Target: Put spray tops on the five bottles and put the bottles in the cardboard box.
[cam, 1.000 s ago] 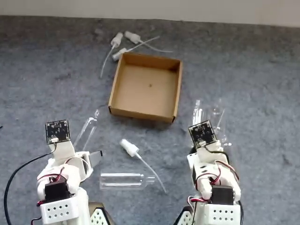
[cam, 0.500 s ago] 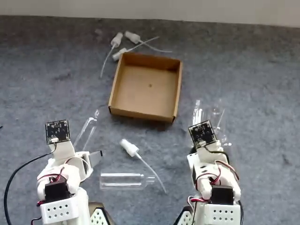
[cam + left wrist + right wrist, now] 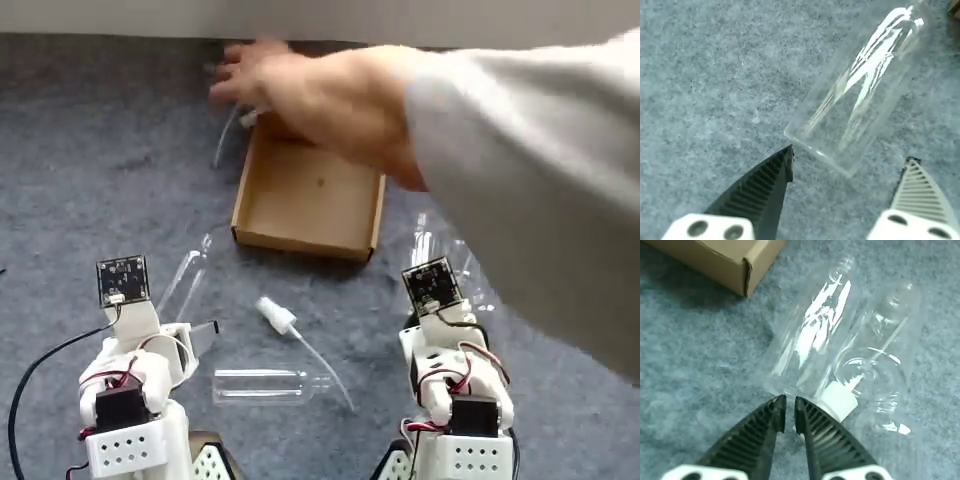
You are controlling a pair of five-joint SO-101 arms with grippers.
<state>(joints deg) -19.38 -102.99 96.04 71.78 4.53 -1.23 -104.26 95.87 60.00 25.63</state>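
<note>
Reaching over the cardboard box (image 3: 310, 200), a hand (image 3: 310, 95) had just come to the spray tops (image 3: 246, 119), probably pausing work; left gripper (image 3: 845, 170) fingers stood part open, right gripper (image 3: 790, 410) fingers nearly closed, empty.

A grey, felt-like carpet (image 3: 100, 150) covers the whole surface, meeting a pale wall (image 3: 120, 15) along the far edge.

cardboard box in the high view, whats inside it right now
The cardboard box shows a bare brown floor with one dark speck and nothing else in the part that shows. A person's hand covers its far side, so that part cannot be checked.
</note>
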